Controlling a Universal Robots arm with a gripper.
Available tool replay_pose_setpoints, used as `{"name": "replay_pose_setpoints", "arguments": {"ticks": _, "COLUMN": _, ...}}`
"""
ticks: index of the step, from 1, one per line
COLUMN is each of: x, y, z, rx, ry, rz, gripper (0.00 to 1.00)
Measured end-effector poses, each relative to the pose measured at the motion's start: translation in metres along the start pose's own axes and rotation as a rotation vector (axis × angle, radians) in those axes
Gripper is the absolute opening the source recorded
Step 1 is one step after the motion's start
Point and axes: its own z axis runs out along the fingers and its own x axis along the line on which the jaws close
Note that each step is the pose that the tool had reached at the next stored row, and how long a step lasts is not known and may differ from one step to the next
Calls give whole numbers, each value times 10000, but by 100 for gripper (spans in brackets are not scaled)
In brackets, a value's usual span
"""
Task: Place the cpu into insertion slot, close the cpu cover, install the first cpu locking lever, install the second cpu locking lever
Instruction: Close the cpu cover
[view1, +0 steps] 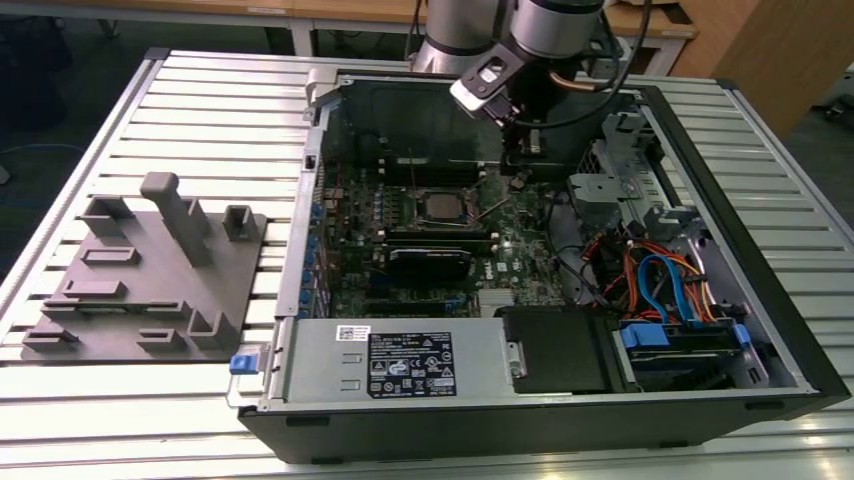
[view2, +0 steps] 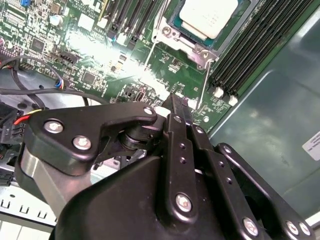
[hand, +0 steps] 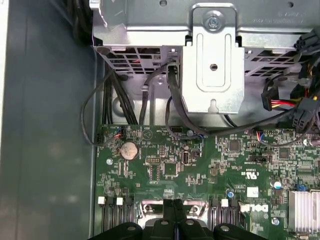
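The cpu (view2: 207, 17), a pale silver square, lies in the insertion slot (view1: 416, 207) on the green motherboard. The cpu cover (view2: 200, 50), a silvery frame, lies flat around it. Two thin wire locking levers (view2: 150, 57) (view2: 206, 82) run out from the socket's corners toward my gripper. My gripper (view2: 174, 102) hangs just off the socket, between the lever ends, with its black fingers pressed together and nothing visible between them. In the exterior view the gripper (view1: 515, 160) hangs inside the open case, to the exterior view's right of the cpu (view1: 439, 206). The first wrist view has the shut fingertips (hand: 173, 206) over the board.
Black memory slots (view2: 250, 55) flank the socket. A metal drive cage (hand: 212, 65) with black cables stands beyond the board. Coloured cables (view1: 654, 280) fill the case at the exterior view's right. A grey fixture plate (view1: 147, 280) lies on the slatted table at its left.
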Motion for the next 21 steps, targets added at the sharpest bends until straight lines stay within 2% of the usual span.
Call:
{"name": "replay_pose_setpoints", "arguments": {"ticks": 13, "x": -2, "y": 118, "z": 46, "rx": 17, "ry": -2, "rz": 1, "gripper": 11}}
{"name": "replay_pose_setpoints", "arguments": {"ticks": 21, "x": -2, "y": 148, "z": 52, "rx": 17, "ry": 0, "rz": 1, "gripper": 11}}
